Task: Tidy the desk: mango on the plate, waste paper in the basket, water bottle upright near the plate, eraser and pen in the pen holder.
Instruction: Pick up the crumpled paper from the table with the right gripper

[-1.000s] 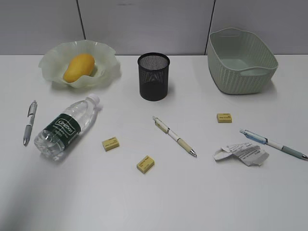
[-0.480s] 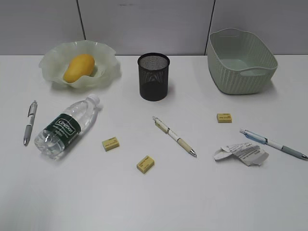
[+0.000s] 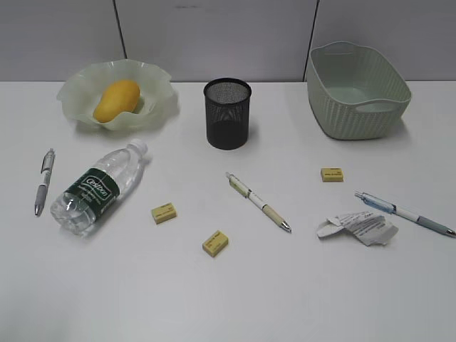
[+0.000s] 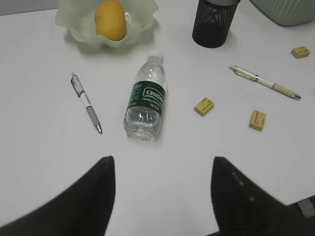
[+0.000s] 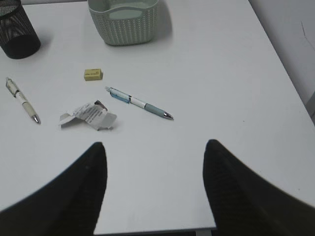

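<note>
The small clear plastic water bottle with the dark green label point(image 3: 100, 189) lies on its side on the plain white worktop point(image 3: 235, 292), its cap pointing toward the pale green wavy-rimmed glassy plate point(image 3: 160, 100), in which the smooth yellow-orange mango point(image 3: 117, 99) already rests. The bottle is judged light but slick and round, apt to roll and to dent if squeezed hard; a hold across the labelled waist, where the wall is stiffest, is advised before it is tipped upright.

The crumpled white printed waste paper point(image 3: 358, 227) is seen near the right edge, well apart from the sage-green woven-look basket point(image 3: 356, 89); it is expected to be feather-light and soft, best pinched at its raised folds.

Three small yellow erasers and three pens are scattered around the black wire-mesh pen holder point(image 3: 228, 112); the pens are thin and low, and could slip.

The left claw point(image 4: 162, 196) and the right claw point(image 5: 152, 191) are both held wide and empty above the worktop.

Against the earlier exterior frames, nothing on the worktop is seen to have moved.
</note>
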